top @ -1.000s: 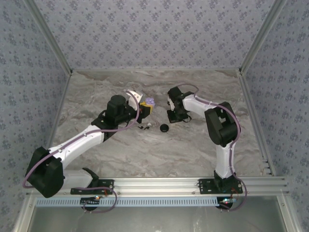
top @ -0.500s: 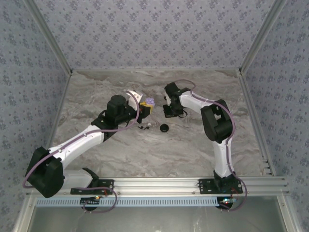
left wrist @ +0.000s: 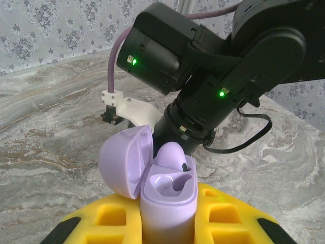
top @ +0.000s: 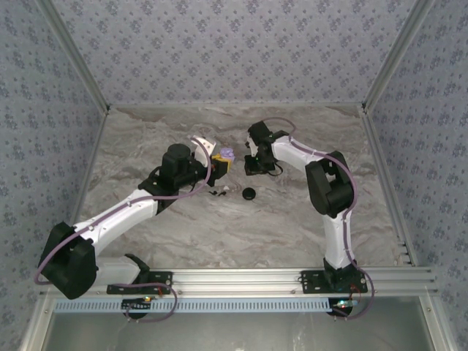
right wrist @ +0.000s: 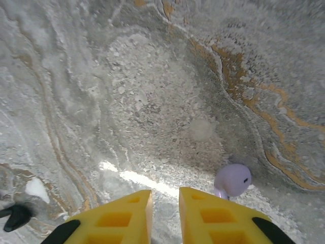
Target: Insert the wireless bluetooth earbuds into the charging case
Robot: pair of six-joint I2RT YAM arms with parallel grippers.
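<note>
Earbud (right wrist: 232,180) lies on desk (right wrist: 152,76) just outside the narrowly parted, empty right gripper (right wrist: 165,197), off one fingertip; left gripper (left wrist: 167,230) pinches the open case (left wrist: 168,195).

a grey-white marbled table (top: 219,234) with rusty brown veins carries everything. a black round disc (top: 248,194) lies on it near the middle. just left of the disc sit a few tiny black and white bits (top: 219,192), apart from it. in the right wrist view one lilac earbud (right wrist: 232,180) rests on the stone, with a white chip (right wrist: 36,188) well off to its left; its place relative to the disc cannot be told.
</note>
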